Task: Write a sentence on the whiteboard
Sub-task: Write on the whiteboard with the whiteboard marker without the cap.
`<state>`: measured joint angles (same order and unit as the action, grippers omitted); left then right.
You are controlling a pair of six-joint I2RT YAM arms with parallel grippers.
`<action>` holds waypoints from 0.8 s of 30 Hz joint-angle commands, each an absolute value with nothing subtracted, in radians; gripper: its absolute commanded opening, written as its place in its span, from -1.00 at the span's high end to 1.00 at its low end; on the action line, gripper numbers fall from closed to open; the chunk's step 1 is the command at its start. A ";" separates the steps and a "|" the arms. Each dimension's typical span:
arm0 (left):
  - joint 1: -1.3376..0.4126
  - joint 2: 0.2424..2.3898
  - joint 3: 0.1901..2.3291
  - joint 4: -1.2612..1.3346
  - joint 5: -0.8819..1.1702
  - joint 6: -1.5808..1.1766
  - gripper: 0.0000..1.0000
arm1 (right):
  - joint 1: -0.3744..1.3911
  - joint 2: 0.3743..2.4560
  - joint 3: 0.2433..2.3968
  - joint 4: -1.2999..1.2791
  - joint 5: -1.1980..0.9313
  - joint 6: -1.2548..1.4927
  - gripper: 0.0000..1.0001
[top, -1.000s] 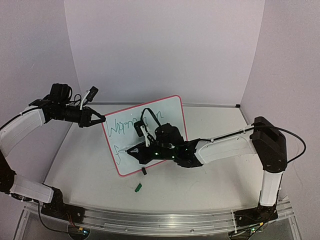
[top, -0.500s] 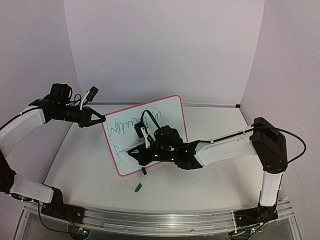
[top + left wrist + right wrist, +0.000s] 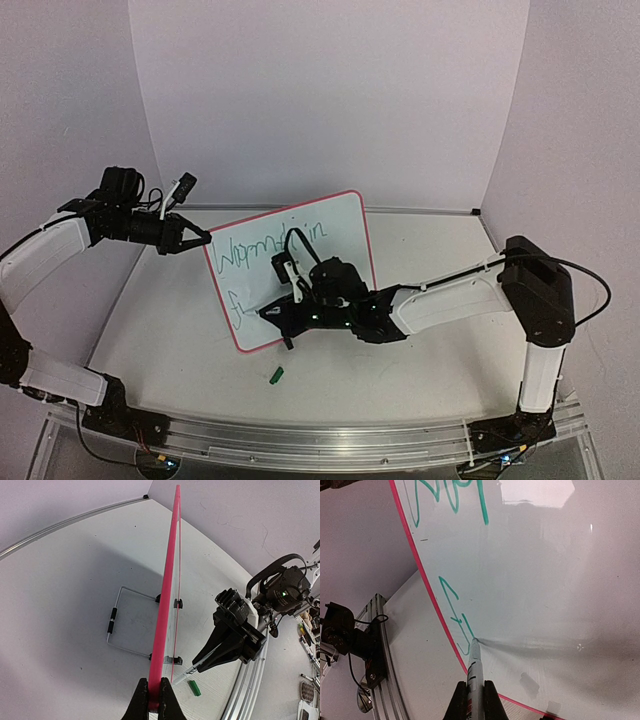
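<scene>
The whiteboard point(image 3: 330, 225) stands upright on the table, pink-framed, tilted a little back. My left gripper point(image 3: 205, 240) is shut on the frame's upper left corner; in the left wrist view the jaws point(image 3: 155, 700) pinch the pink edge point(image 3: 167, 605). The sentence point(image 3: 250, 250) shows as one green line at the top and the start of a second line, an "f" and a stroke point(image 3: 454, 607). My right gripper point(image 3: 265, 312) is shut on a grey marker point(image 3: 475, 672), its tip touching the board just right of the "f".
A green marker cap point(image 3: 277, 376) lies on the table in front of the board. A wire stand point(image 3: 131, 625) props the board from behind. An aluminium rail point(image 3: 320, 440) runs along the near edge; walls close in on three sides.
My right gripper has shifted slightly right and down along the board with the marker, adding a stroke after the "f". The left gripper and the board have not moved.
</scene>
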<state>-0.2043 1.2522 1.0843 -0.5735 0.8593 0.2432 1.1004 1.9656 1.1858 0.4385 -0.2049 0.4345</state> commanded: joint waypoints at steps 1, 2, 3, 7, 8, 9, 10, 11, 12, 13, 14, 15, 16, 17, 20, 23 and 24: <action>-0.241 1.284 1.080 -0.628 0.831 0.263 1.00 | 1.094 1.966 1.186 0.439 -0.196 0.448 1.00; -0.241 1.285 1.080 -0.628 0.830 0.263 1.00 | 1.094 1.964 1.185 0.448 -0.194 0.452 1.00; -0.242 1.286 1.080 -0.627 0.830 0.263 1.00 | 1.094 1.961 1.184 0.459 -0.190 0.456 1.00; -0.241 1.286 1.080 -0.627 0.828 0.263 1.00 | 1.094 1.951 1.184 0.505 -0.184 0.474 1.00; -0.241 1.285 1.080 -0.627 0.828 0.263 1.00 | 1.094 1.950 1.184 0.515 -0.184 0.479 1.00; -0.242 1.284 1.080 -0.627 0.829 0.263 1.00 | 1.094 1.949 1.183 0.528 -0.183 0.483 1.00; -0.242 1.284 1.080 -0.627 0.829 0.263 1.00 | 1.094 1.948 1.181 0.540 -0.183 0.488 1.00; -0.241 1.283 1.080 -0.627 0.828 0.263 1.00 | 1.094 1.947 1.180 0.551 -0.183 0.491 1.00; -0.241 1.283 1.081 -0.627 0.828 0.262 1.00 | 1.095 1.947 1.179 0.559 -0.181 0.494 1.00; -0.242 1.282 1.081 -0.628 0.829 0.263 1.00 | 1.095 1.946 1.177 0.563 -0.179 0.497 1.00; -0.241 1.283 1.080 -0.628 0.831 0.262 1.00 | 1.095 1.944 1.175 0.565 -0.174 0.500 1.00; -0.241 1.282 1.081 -0.628 0.830 0.264 1.00 | 1.094 1.941 1.171 0.567 -0.166 0.502 1.00; -0.241 1.282 1.081 -0.628 0.830 0.263 1.00 | 1.095 1.939 1.166 0.569 -0.155 0.504 1.00; -0.241 1.281 1.081 -0.628 0.830 0.263 1.00 | 1.094 1.933 1.158 0.569 -0.146 0.505 1.00; -0.241 1.280 1.081 -0.627 0.832 0.263 1.00 | 1.095 1.922 1.140 0.569 -0.123 0.506 1.00; -0.241 1.280 1.080 -0.627 0.831 0.263 1.00 | 1.095 1.914 1.128 0.570 -0.123 0.510 1.00; -0.242 1.281 1.080 -0.627 0.831 0.263 1.00 | 1.095 1.911 1.124 0.571 -0.127 0.511 1.00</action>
<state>-0.2050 1.2522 1.0843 -0.5735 0.8585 0.2432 1.1006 1.9636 1.1444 0.5435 -0.1774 0.4997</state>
